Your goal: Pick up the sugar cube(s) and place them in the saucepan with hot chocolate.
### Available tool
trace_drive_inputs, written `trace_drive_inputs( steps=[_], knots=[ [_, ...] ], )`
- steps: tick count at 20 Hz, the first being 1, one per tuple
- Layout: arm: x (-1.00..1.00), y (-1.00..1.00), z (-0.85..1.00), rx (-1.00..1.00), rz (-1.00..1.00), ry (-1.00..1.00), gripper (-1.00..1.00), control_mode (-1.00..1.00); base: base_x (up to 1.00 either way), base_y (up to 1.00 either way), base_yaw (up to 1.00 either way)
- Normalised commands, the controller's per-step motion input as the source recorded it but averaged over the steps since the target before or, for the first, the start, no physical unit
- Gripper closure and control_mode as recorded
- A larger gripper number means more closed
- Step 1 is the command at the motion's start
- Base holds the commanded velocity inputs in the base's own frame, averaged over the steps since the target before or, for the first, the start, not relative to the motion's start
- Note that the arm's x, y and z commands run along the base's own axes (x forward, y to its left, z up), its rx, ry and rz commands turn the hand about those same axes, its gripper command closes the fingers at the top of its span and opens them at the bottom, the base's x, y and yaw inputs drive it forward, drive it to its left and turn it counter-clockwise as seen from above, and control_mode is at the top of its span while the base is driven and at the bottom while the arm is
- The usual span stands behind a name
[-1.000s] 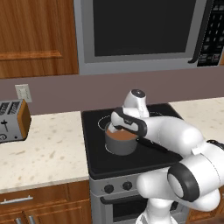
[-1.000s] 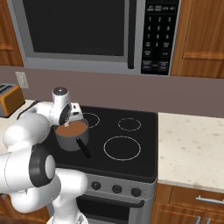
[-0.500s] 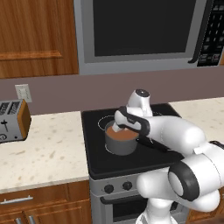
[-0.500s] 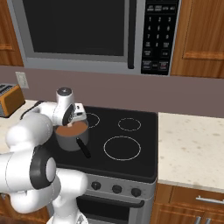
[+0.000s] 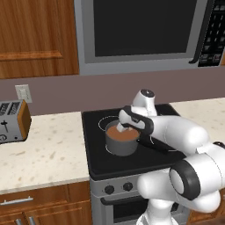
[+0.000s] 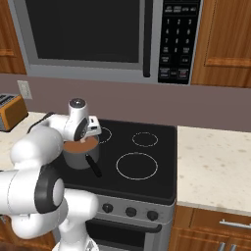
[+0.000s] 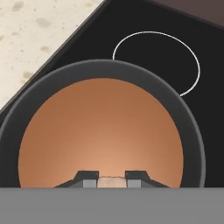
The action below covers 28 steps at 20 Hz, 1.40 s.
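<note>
Shifted slightly over the last second, the pincer [image 7: 112, 180] hangs directly above the saucepan [image 7: 192, 131], clenched on a pinkish-tan sugar cube [image 7: 112, 182]. Saucepan sits on the black stove [image 5: 132, 162], beside the speckled surface [image 5: 39, 149].

A black stovetop [image 5: 132, 158] is set between two pale speckled countertops [image 5: 44, 154]. The grey saucepan [image 5: 121, 140] with brown liquid is placed on the left front part of the stovetop, its black handle [image 6: 93, 165] turned toward the front. A toaster [image 5: 13, 121] is seen on the left countertop, near the wall. The right countertop [image 6: 215, 166] is seen beside the stove.
</note>
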Motion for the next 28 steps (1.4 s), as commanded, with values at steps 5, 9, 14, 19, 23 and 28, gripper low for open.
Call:
trace_drive_inputs(
  steps=[5,9,14,19,23,28],
  knots=[
    [0.12,0.02,0.0,0.0,0.0,0.03,1.0,-1.0,0.0,0.0,0.0],
    [0.08,0.0,0.0,0.0,0.0,0.03,1.0,-1.0,0.0,0.0,0.0],
    [0.0,0.01,-0.04,0.0,0.0,0.0,1.0,-1.0,0.0,0.0,0.0],
    [0.0,0.0,0.0,0.0,0.0,0.0,-1.0,-1.0,0.0,0.0,0.0],
    [0.0,0.0,0.0,0.0,0.0,0.0,-1.0,-1.0,0.0,0.0,0.0],
    [0.0,0.0,0.0,0.0,0.0,0.0,-1.0,-1.0,0.0,0.0,0.0]
  ],
)
